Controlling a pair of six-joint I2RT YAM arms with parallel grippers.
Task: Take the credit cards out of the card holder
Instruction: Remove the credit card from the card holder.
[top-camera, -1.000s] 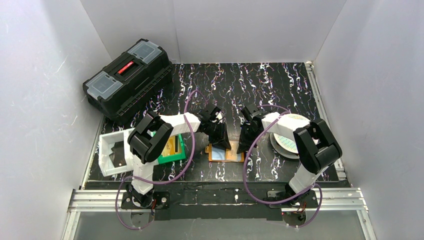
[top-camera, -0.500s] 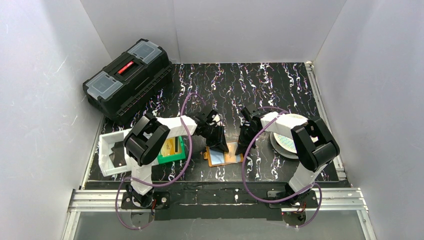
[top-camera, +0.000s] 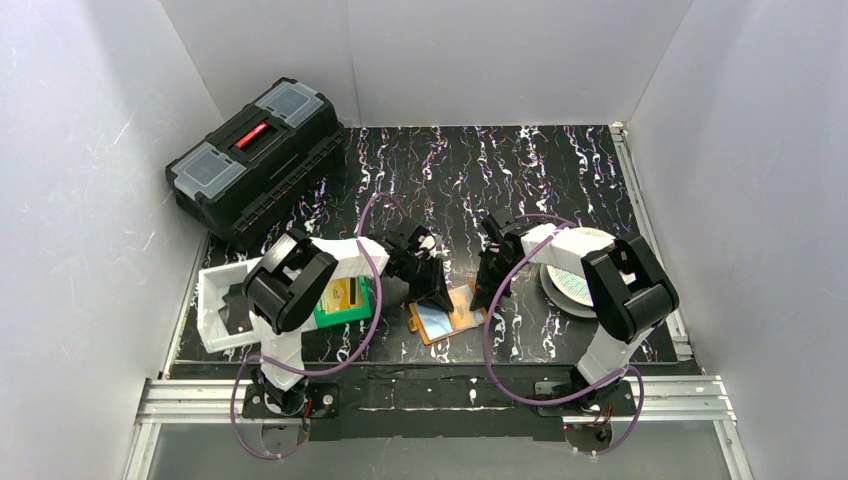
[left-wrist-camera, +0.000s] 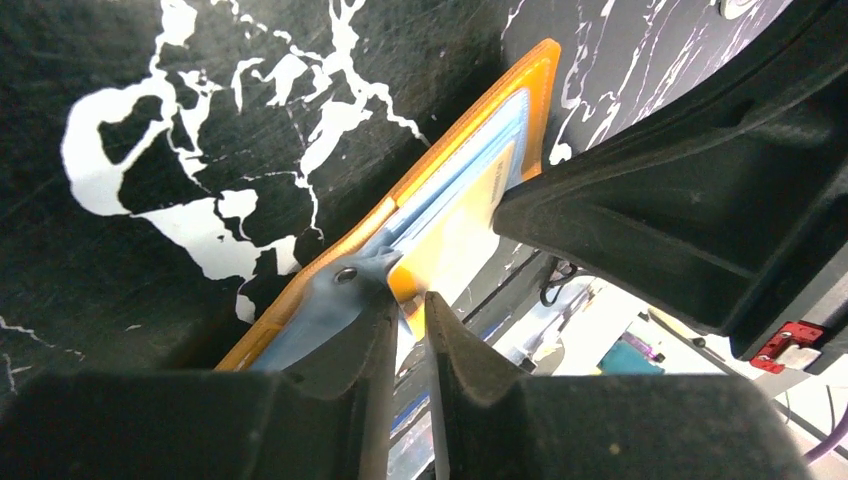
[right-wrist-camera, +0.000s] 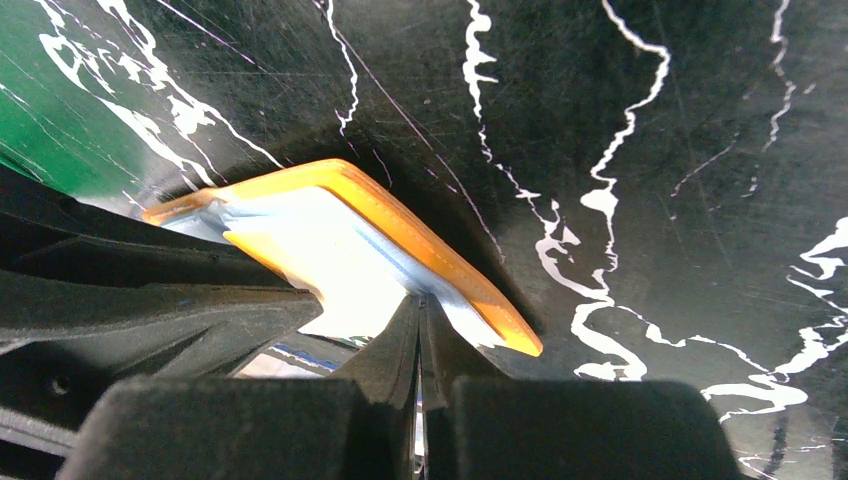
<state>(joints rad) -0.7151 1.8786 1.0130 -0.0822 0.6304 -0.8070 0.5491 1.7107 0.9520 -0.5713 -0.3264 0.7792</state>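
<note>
The card holder (top-camera: 447, 314) lay spread open on the table, turned at a slant, its silvery inner pockets facing up. A gold-yellow card (left-wrist-camera: 465, 215) sat in one of those pockets, with the holder's orange rim running along it.

The left fingers (left-wrist-camera: 350, 335) stood over the holder's middle, drawn nearly together with a narrow slit between them. One tip touched the clear pocket just beside the card. Whether they grasped the card or the pocket edge I could not tell.

The right fingers (right-wrist-camera: 395, 350) were clenched tight at the holder's right edge, tips against its pale inner layer just inside the orange rim.

Left of the holder stood a green bin (top-camera: 362, 312) with another gold-yellow card (top-camera: 343, 293) in it. Left of that bin was a white tray (top-camera: 212, 282) holding a dark flat piece. A round patterned disc (top-camera: 572, 285) lay to the holder's right. A black toolbox (top-camera: 255, 160) sat well apart, beyond the holder to the left.
</note>
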